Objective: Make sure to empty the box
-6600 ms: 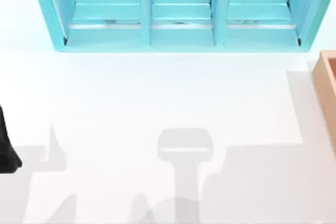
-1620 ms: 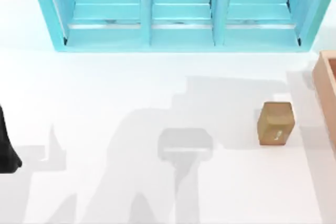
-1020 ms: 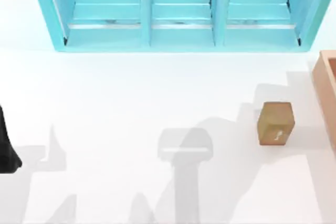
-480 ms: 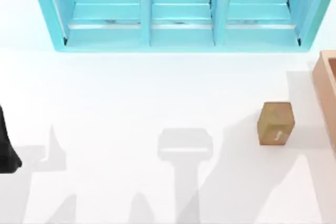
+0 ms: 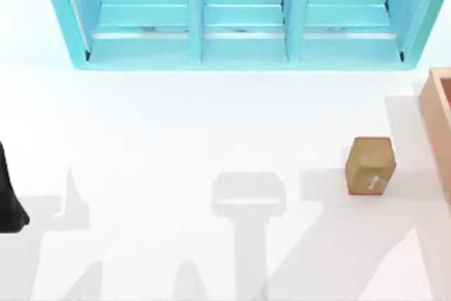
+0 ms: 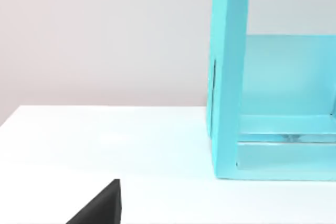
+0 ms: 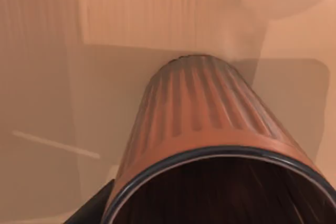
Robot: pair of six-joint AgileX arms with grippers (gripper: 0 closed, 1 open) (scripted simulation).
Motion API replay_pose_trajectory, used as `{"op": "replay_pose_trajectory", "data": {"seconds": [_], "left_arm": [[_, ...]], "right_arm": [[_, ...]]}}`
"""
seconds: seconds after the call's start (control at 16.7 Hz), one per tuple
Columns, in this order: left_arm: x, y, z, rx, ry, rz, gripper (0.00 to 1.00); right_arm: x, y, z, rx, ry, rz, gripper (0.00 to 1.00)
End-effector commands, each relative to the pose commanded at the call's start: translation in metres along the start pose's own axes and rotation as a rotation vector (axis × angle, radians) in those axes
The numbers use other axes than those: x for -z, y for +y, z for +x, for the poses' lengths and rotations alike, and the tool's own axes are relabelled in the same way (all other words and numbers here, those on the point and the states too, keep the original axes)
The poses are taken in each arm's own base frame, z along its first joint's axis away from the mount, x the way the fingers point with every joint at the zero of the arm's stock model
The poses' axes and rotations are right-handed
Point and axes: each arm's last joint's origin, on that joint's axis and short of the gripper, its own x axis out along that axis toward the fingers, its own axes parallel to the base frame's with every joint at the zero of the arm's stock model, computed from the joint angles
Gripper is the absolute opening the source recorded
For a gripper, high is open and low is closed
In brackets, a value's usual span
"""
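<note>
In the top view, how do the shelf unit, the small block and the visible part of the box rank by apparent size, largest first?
1. Turquoise shelf unit, by far the largest.
2 and 3. The small brown block and the box look alike. The box is cut off at the right edge, so its full size is unsure.
</note>
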Motion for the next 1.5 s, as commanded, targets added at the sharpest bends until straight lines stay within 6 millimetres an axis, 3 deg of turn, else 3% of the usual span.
{"op": "replay_pose_trajectory", "data": {"seconds": [0.78,1.38,1.5], "left_arm": [[0.0,0.0,0.0,0.0,0.0,0.0,1.0],[0.0,0.0,0.0,0.0,0.0,0.0,1.0],[0.0,0.0,0.0,0.0,0.0,0.0,1.0]], "right_arm": [[0.0,0.0,0.0,0.0,0.0,0.0,0.02],[0.0,0.001,-0.002,0.002,-0.004,0.0,0.0],[-0.001,0.002,-0.022,0.017,-0.033,0.007,0.0]]}}
